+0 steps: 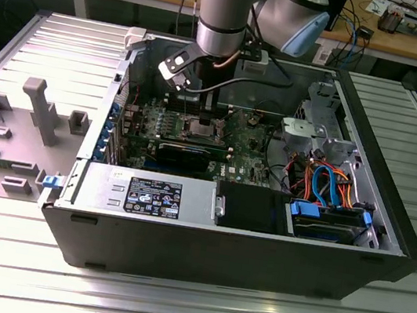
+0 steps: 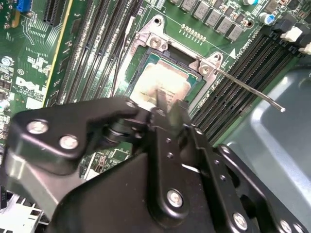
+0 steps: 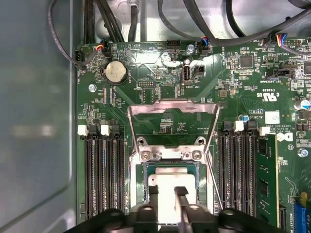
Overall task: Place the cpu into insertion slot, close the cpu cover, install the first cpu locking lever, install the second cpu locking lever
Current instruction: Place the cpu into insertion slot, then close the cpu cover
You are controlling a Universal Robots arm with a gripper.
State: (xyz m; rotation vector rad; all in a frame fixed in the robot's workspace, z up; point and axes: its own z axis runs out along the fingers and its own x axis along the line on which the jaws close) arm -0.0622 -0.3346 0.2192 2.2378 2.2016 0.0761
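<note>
The cpu [image 3: 167,179] lies flat in the insertion slot [image 3: 170,155] with its silvery top facing up, and it also shows in the second wrist view [image 2: 160,80]. The cpu cover [image 3: 170,106] stands swung up and back from the socket. A thin metal locking lever [image 2: 248,90] juts out unlatched beside the socket. My gripper [image 3: 167,191] hangs right over the chip's top; its fingers [image 2: 160,99] are a narrow gap apart with nothing between them. In the exterior view the slot [image 1: 199,130] sits mid-board under my arm [image 1: 223,16].
Black memory slots [image 3: 102,174] flank the socket on both sides. A coin battery [image 3: 116,73] and cables lie beyond the cover. A long black card [image 1: 185,153], the power supply [image 1: 147,194] and a drive cage with blue and orange cables [image 1: 330,192] fill the case.
</note>
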